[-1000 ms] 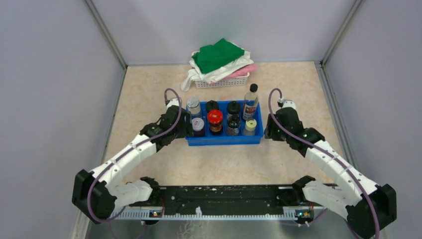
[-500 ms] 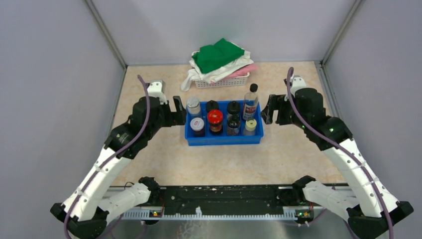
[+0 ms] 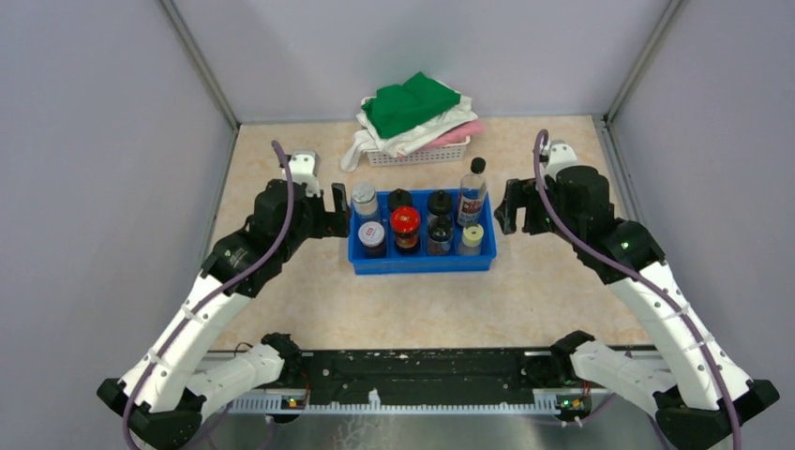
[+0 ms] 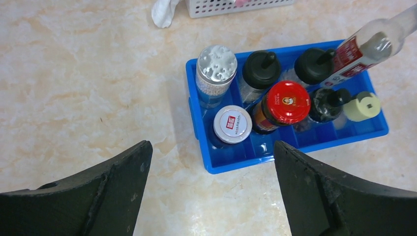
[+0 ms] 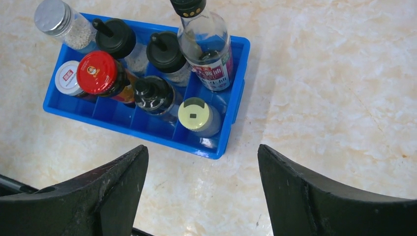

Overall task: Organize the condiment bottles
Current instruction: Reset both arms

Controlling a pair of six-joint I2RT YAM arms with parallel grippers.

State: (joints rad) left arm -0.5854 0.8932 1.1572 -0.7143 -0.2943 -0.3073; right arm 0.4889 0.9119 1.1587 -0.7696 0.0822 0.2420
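Observation:
Several condiment bottles stand in two rows in a blue tray (image 3: pixel 422 263). The back row holds a silver-capped shaker (image 3: pixel 365 200), two black-capped bottles (image 3: pixel 400 200) and a tall bottle with a blue-red label (image 3: pixel 472 192). The front row holds a white-capped jar (image 3: pixel 372 234), a red-capped jar (image 3: pixel 405 221), a dark bottle (image 3: pixel 440 232) and a cream-capped jar (image 3: pixel 472 234). My left gripper (image 3: pixel 336 208) hovers open and empty at the tray's left end. My right gripper (image 3: pixel 506 206) hovers open and empty at its right end. The left wrist view shows the tray (image 4: pixel 236 164) below my left gripper (image 4: pixel 211 147). The right wrist view shows the tray (image 5: pixel 147 135) below my right gripper (image 5: pixel 202 147).
A white basket of green, white and pink cloths (image 3: pixel 412 131) stands behind the tray near the back wall; its edge shows in the left wrist view (image 4: pixel 231 6). Grey walls close in the beige table (image 3: pixel 281 309) on three sides.
Both arms have lifted from low beside the tray's ends to a higher hover. In the last half second the left gripper shifted slightly. The tray and bottles have not moved.

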